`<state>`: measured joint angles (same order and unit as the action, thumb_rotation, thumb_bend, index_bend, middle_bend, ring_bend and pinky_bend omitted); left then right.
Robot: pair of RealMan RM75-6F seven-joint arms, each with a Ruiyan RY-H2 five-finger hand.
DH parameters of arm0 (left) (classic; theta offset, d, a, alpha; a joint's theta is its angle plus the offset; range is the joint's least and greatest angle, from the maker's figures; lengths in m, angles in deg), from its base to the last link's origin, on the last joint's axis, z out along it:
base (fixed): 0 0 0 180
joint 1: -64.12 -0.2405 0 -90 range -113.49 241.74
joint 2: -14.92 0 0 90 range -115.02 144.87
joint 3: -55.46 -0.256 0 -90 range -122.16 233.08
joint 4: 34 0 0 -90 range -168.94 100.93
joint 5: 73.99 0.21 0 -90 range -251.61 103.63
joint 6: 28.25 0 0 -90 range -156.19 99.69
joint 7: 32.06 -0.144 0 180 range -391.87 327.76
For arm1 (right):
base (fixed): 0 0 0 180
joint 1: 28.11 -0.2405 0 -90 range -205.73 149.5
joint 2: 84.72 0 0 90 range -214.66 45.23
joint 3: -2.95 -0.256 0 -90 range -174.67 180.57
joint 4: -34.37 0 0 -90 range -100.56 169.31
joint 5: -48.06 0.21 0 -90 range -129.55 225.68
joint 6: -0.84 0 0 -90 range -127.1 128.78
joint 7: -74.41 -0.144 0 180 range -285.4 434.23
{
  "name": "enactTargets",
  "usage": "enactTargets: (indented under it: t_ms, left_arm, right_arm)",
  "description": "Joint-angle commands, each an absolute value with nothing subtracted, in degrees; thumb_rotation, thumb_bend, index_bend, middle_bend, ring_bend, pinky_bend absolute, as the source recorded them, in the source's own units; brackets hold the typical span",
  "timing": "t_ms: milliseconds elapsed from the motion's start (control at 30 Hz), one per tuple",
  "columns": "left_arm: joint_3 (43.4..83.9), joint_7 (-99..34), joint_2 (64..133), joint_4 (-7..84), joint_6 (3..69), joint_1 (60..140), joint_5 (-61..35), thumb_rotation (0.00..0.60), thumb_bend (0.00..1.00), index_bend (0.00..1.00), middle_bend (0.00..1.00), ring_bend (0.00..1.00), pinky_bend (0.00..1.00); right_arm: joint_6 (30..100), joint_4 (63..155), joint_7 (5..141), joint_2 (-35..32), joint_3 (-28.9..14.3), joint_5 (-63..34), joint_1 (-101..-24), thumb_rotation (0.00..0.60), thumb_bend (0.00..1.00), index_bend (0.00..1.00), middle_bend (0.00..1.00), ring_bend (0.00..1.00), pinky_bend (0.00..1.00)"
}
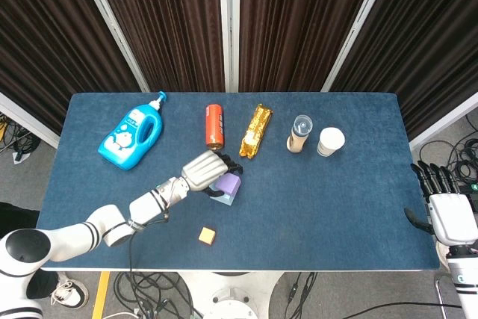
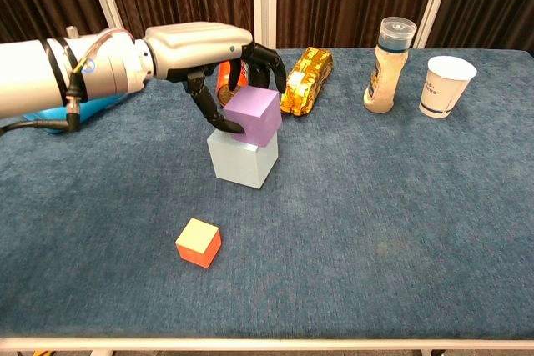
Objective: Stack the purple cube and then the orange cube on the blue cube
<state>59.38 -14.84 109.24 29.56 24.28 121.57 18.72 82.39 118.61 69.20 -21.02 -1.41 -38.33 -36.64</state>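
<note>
1. Left hand [image 2: 219, 56] pinches the purple cube [image 2: 253, 114] between thumb and curled fingers, with the cube sitting on top of the blue cube [image 2: 242, 161] near the middle of the table [image 2: 400, 206]
2. Right hand [image 1: 441, 203] shows only in the head view, at the table's right edge, fingers straight and apart, holding nothing
3. Chest view shows the stack from the side: the purple cube is turned a little against the blue one, one corner toward the camera; the head view hides most of the blue cube [image 1: 226, 198] under the purple cube [image 1: 227, 183] and the left hand [image 1: 203, 170]
4. Orange cube [image 2: 198, 243] lies alone nearer the front edge, apart from the stack, a corner toward the chest camera
5. At the back stand a paper cup [image 2: 445, 85] and a capped bottle [image 2: 389, 64]; beside them lie a gold packet [image 2: 305, 79], an orange can [image 1: 215, 125] and a blue detergent bottle [image 1: 133, 135]
</note>
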Motion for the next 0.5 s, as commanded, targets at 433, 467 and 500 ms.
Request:
enactTargets:
  t_ms: [433, 467, 500]
  left_arm:
    - [58.08, -16.02, 108.36, 30.34, 23.79, 122.01, 18.89, 0.600, 0.28, 0.38, 0.58, 0.38, 0.46]
    - [58.01, -16.09, 108.42, 30.15, 23.71, 122.03, 18.85, 0.600, 0.28, 0.38, 0.58, 0.38, 0.46]
    - [58.00, -16.03, 108.55, 29.93, 23.55, 122.01, 18.62, 0.600, 0.28, 0.38, 0.58, 0.38, 0.46]
  right_arm:
    - [82.11, 118.76, 69.42, -21.06, -1.38, -38.11, -36.75, 0.600, 0.19, 0.02, 0.05, 0.00, 0.00]
    - [82.10, 118.79, 69.42, -21.09, -1.39, -38.08, -36.75, 0.600, 0.19, 0.02, 0.05, 0.00, 0.00]
    - [82.09, 118.82, 69.43, -21.12, -1.41, -38.06, -36.77, 0.600, 0.19, 0.02, 0.05, 0.00, 0.00]
